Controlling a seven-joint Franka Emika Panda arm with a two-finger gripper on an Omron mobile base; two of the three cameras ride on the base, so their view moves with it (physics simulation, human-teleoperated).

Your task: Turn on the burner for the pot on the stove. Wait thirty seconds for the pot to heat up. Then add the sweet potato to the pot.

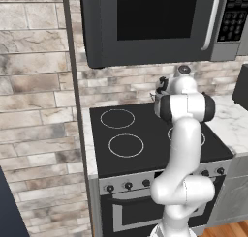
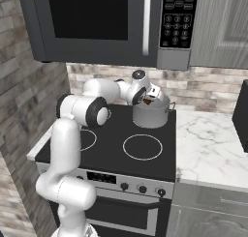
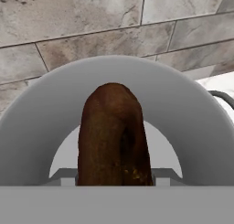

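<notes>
The gripper (image 2: 147, 101) has its jaws clamped on the sweet potato (image 3: 113, 136), which sticks out ahead of them over the open mouth of the pot (image 2: 153, 116) on the stove (image 2: 145, 166)

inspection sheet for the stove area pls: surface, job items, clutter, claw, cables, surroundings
Surface: flat black glass stove top with thin white rings, bare apart from the pot.
Job's things: grey brushed-metal cylindrical pot on the back right ring, no lid; oblong brown sweet potato held over its open mouth.
Clutter: nothing seen.
Claw: claw above the pot rim, shut on the sweet potato.
Cables: nothing seen.
Surroundings: dark microwave with keypad overhead; stone-tile back wall; white marble counter right of the stove; small black knobs on the steel front.
</notes>
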